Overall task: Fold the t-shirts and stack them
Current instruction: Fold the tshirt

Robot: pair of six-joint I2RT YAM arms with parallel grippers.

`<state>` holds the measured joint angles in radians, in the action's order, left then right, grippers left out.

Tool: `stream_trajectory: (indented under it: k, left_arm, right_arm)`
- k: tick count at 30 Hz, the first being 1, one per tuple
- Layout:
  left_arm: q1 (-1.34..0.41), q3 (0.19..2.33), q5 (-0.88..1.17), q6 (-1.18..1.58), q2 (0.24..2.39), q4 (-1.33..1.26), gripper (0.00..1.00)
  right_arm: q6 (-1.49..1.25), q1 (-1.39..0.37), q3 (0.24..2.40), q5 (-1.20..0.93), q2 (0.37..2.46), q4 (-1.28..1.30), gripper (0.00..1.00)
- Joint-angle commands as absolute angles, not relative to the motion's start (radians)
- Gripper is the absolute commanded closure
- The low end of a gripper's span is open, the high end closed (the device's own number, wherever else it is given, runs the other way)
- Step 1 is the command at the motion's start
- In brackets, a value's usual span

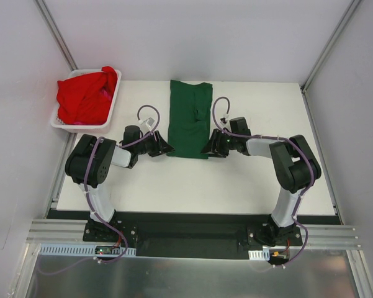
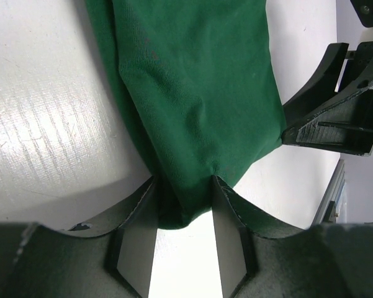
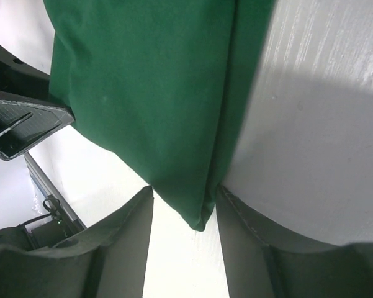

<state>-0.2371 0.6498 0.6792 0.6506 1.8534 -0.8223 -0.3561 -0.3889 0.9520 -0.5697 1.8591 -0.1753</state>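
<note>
garments — one green t-shirt (image 1: 189,118), one red bundle (image 1: 84,96) — left gripper (image 2: 184,189), right gripper (image 3: 185,192): jaws part-spread astride green corners

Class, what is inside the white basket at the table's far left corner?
Crumpled red t-shirt cloth fills the white basket, heaped above its rim. Its floor and anything beneath the heap are covered; how many shirts cannot be told.

White table (image 1: 236,180), green tee (image 1: 189,118) flat mid, basket (image 1: 87,127) far-left
</note>
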Motion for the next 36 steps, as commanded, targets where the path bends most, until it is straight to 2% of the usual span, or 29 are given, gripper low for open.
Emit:
stream_trajectory:
  k: [1,7,9,13,14,17,27,36]
  left_arm:
    - [-0.247,0.644,0.703,0.635,1.856,-0.828,0.63]
    - [-0.247,0.634,0.703,0.634,1.861,-0.830,0.69]
    - [-0.249,0.630,0.704,0.634,1.861,-0.830,0.73]
    - [-0.253,0.627,0.716,0.637,1.865,-0.834,0.94]
    - [-0.255,0.626,0.718,0.637,1.865,-0.836,1.00]
    - [-0.259,0.621,0.719,0.638,1.864,-0.836,1.00]
    - [-0.304,0.506,0.715,0.647,1.787,-0.838,1.00]
    - [-0.374,0.327,0.680,0.680,1.602,-0.815,1.00]
  right_arm:
    - [-0.351,-0.399,0.940,-0.578,1.861,-0.172,0.54]
    - [-0.348,-0.397,0.930,-0.577,1.861,-0.172,0.61]
    - [-0.348,-0.397,0.928,-0.581,1.864,-0.172,0.68]
    - [-0.348,-0.397,0.928,-0.587,1.867,-0.173,0.79]
    - [-0.348,-0.397,0.928,-0.589,1.867,-0.175,0.84]
    - [-0.350,-0.397,0.925,-0.592,1.865,-0.175,0.98]
    - [-0.367,-0.406,0.864,-0.592,1.806,-0.160,0.99]
    - [-0.357,-0.454,0.764,-0.572,1.642,-0.072,0.99]
